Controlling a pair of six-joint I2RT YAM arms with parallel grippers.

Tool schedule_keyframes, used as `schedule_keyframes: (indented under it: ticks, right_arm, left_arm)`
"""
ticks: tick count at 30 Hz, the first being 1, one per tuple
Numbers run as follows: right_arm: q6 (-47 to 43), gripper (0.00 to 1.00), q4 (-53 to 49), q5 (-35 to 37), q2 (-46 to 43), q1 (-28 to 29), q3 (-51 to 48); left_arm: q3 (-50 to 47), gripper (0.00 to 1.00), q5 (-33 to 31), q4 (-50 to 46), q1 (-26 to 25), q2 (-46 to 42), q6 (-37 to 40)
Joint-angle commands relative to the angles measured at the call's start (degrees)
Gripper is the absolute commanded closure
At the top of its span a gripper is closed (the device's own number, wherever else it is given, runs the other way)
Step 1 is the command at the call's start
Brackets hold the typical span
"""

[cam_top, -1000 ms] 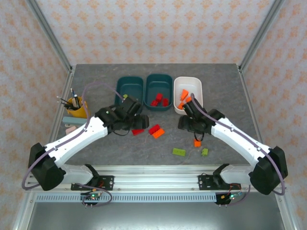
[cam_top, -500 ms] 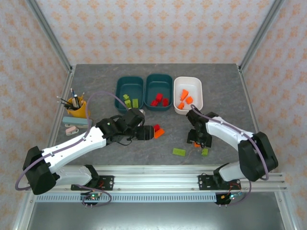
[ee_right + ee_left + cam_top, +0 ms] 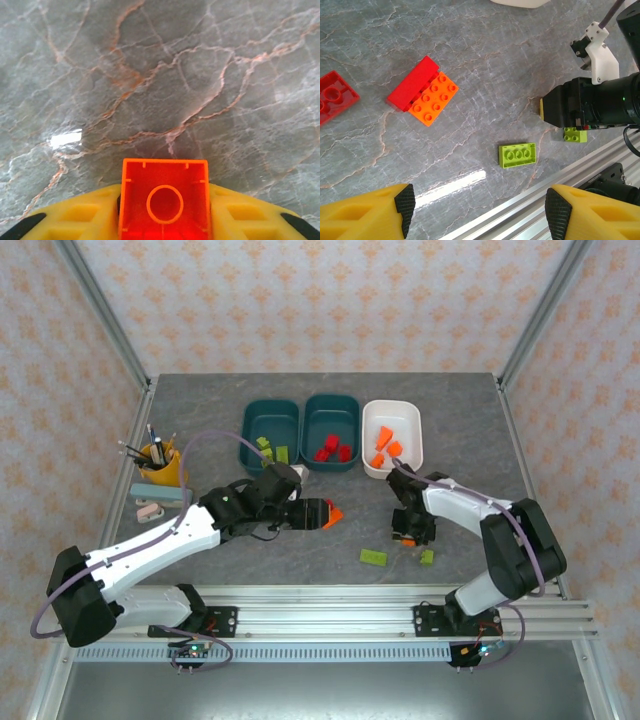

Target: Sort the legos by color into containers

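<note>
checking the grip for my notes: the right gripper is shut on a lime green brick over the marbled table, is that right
Not quite. The brick in the right gripper is orange, not lime green. The right wrist view shows the orange brick clamped between the yellow fingers over the marbled table.

Bright, even overhead light, faint soft shadows, white glare patches on the glossy tabletop (image 3: 470, 125) in both wrist views, left tool (image 3: 480, 202) slightly soft up close, top view sharp.
</note>
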Motion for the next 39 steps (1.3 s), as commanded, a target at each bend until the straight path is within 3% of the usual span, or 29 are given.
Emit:
schedule_keyframes:
  ticks: [1, 6, 9, 20, 29, 34, 39]
  right_arm:
    - [-0.95, 0.72, 1.37, 1.57, -1.17, -0.25, 1.05]
    - [-0.98, 0.76, -2.39, 5.16, -7.01, -0.4, 9.49]
    - [-1.66, 0.76, -3.54, 6.6, -5.59, -1.51, 18.95]
    - [-3.0, 0.77, -2.39, 6.06, 24.37, -11.1, 53.37]
    - [-4.04, 0.76, -9.0, 4.19, 46.91, -13.92, 79.0]
    - [-2.38, 0.71, -11.16, 3.32, 52.88, -13.97, 84.96]
    - [-0.87, 0.57, -11.23, 2.5, 54.26, -13.97, 85.75]
  left_arm:
    - [-0.81, 0.27, -0.48, 1.64, -0.15, -1.22, -0.37]
    - [1.44, 0.25, -3.25, 1.38, -0.18, -1.49, -2.11]
    - [4.61, 0.22, -4.73, 1.12, 0.37, -0.68, -2.9]
    - [13.41, 0.21, -3.91, 3.75, 8.75, 6.07, -3.69]
    - [15.29, 0.21, -3.74, 3.4, 9.27, 10.0, -1.18]
    - [13.82, 0.21, -3.65, 3.8, 9.28, 10.32, -1.26]
    - [13.51, 0.21, -3.49, 3.25, 9.19, 10.8, -0.53]
